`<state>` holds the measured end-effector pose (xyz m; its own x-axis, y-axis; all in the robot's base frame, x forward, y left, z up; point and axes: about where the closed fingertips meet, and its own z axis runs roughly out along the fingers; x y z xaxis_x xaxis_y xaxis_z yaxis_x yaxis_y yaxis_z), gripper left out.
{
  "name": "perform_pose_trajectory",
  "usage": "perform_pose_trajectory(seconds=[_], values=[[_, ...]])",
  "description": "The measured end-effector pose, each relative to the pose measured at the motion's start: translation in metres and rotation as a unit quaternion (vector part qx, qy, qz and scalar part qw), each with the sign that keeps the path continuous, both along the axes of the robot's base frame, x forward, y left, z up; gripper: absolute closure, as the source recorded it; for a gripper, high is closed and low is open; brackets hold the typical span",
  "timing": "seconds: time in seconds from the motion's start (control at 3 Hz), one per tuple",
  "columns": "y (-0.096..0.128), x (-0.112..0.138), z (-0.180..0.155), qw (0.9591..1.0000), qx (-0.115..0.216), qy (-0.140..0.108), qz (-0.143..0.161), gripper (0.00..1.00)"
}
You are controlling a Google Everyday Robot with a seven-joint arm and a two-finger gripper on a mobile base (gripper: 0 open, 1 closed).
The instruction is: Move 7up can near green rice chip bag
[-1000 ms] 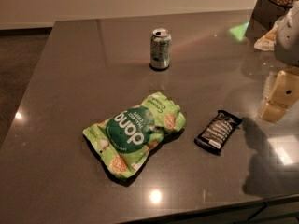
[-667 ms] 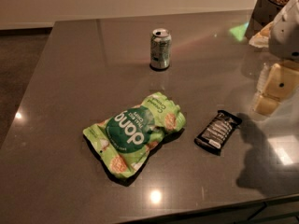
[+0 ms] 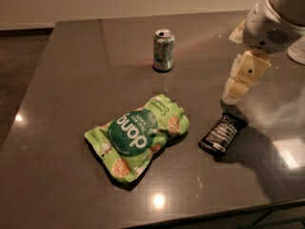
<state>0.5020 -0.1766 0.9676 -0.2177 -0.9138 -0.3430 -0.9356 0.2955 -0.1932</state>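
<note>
Dark glossy countertop, glare spots toward the near edge. Gripper hangs at right, well above the surface, just beyond the black bar wrapper. It carries nothing; it is wide open. 7up can upright, far centre, well apart from the green rice chip bag lying flat nearer.

Judgement: can light, thin-walled, slick; take mid-body from the side, gently. Open surface between can and bag. Wrapper lies right of that path.

The gripper at the right of the table
It hung above the black wrapper; the 7up can stood upright, well apart from the green rice chip bag.
</note>
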Motion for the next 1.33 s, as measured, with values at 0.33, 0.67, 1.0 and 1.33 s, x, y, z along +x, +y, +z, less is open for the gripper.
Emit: perform_pose_trajectory(seconds=[0.33,0.67,1.0,1.33], values=[[0.018,0.034,-0.008,0.9996,0.027,-0.003,-0.01,0.0],[0.033,0.07,-0.015,0.9984,0.049,-0.006,-0.029,0.0],[0.044,0.11,-0.022,0.9954,0.075,-0.012,-0.06,0.0],[0.048,0.138,-0.026,0.9905,0.093,-0.018,-0.099,0.0]])
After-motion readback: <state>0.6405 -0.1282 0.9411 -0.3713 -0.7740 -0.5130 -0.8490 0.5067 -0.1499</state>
